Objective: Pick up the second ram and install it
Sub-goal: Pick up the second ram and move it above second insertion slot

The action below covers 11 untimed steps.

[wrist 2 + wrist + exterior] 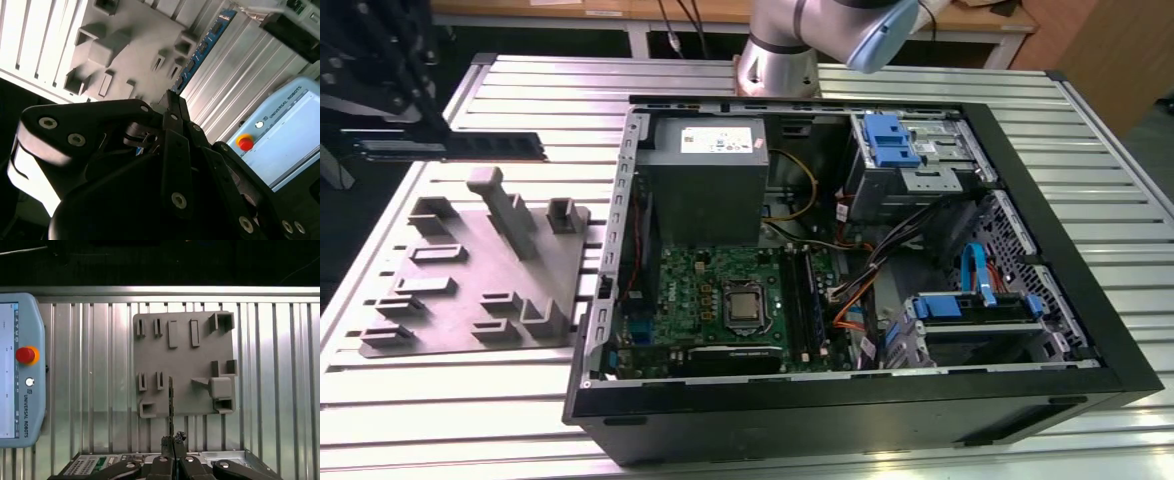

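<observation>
Exterior view: you see the second ram point(467, 148) as a long, dark-chipped stick lying roughly level at the exterior view's left, just above the far edge of the gray fixture plate point(454, 300) in that picture and well apart from the open computer case point(854, 420). The dark gripper grasps it near the middle. In the first wrist view the gripper point(172, 442) is closed on the stick, its fingers point(165, 460) pressed together around the middle, and the ram runs out from them edge-on as a thin dark line across the near edge of the fixture plate. You cannot tell from that view whether it touches the plate. The second wrist view shows the stick's bluish face with its row of chips beside the plate. The teach pendant point(22, 370) with its red button lies on the slatted metal desk point(720, 75). Inside the case you see the green motherboard point(700, 300) beneath the gray power supply point(707, 170).
</observation>
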Tool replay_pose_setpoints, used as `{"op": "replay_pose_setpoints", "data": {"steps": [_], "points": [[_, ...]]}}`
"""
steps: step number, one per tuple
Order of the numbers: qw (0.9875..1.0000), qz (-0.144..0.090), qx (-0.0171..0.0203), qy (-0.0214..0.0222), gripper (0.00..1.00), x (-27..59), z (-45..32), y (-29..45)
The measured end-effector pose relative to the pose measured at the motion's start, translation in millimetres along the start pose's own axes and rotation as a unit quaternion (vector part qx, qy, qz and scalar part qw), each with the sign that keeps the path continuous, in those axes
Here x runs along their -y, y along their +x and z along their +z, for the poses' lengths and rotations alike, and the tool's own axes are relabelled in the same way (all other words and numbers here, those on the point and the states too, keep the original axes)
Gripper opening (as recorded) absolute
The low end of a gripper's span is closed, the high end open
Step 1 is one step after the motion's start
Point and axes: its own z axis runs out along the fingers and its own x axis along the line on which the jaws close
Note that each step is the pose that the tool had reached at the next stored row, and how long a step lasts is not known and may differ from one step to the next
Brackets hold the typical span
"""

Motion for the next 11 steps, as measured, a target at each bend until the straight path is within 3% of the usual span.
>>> {"op": "replay_pose_setpoints", "data": {"steps": [11], "points": [[1.0,0.0,0.0,-0.0012,0.11,48.4,-1.0,-1.3]]}}
